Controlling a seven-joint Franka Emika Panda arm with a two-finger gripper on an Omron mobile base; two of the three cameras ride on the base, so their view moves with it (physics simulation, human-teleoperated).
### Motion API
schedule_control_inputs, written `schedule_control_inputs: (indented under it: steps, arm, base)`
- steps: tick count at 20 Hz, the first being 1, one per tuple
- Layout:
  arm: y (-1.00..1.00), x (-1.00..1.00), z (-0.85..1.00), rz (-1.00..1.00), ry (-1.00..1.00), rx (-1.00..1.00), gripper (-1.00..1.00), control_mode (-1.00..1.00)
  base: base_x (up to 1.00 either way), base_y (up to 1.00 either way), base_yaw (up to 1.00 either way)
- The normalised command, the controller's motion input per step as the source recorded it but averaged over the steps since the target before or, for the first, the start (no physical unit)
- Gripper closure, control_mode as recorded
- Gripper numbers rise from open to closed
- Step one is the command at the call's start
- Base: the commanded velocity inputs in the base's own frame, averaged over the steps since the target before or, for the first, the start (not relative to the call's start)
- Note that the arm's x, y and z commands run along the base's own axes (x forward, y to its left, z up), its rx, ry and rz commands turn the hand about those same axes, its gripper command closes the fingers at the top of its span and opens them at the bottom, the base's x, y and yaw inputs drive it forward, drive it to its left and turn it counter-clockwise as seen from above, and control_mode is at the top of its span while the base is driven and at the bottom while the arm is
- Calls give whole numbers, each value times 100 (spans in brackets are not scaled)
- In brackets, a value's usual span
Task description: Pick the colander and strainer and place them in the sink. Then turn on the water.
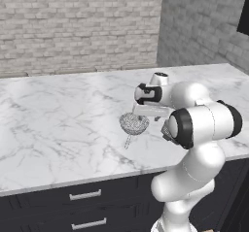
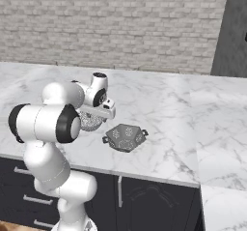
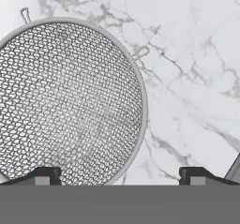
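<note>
Strainer (image 3: pixel 65 101) sits on the marble bench (image 1: pixel 58 124), a round fine-mesh bowl with a thin metal rim. From the hand camera I look almost straight down into it; it takes up the left of that view, with two small wire loops poking out from its rim at the far side. From the left base camera I see its thin wire handle running from the bowl toward the front edge of the bench. From the right base camera the strainer (image 2: pixel 90 122) is mostly hidden behind my arm; only a speckled grey patch shows.

Colander (image 2: pixel 125 137), dark grey and faceted with small side handles, rests on the bench just to the right of the strainer, near the front edge. I cannot tell whether the two touch.

My claw (image 3: pixel 119 175) hangs over the strainer, spread wide and pinching nothing. One fingertip (image 3: pixel 46 175) lies over the bowl's near rim in the hand view, the other over bare marble beside the bowl. Whether a tip touches the mesh I cannot tell.

Bench is white marble with grey veining, running wide to both sides. Dark cabinet fronts with silver drawer handles (image 1: pixel 85 195) below its front edge. Grey brick wall (image 2: pixel 125 22) behind, and a darker brick wall (image 1: pixel 204 22) at the right in the left base view.
</note>
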Motion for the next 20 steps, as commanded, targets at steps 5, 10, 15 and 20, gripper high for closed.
schedule_control_inputs:
  steps: [5, 10, 15, 20]
  arm:
    - [0, 15, -16, 0, 0, 0, -100, -100]
    - [0, 13, -13, 0, -1, 0, -100, -100]
    - [0, 11, -15, 0, -1, 0, -100, -100]
    - [0, 12, -12, 0, -2, 0, -100, -100]
  base:
    - [0, 0, 0]
    - [0, 0, 0]
    - [0, 0, 0]
    - [0, 0, 0]
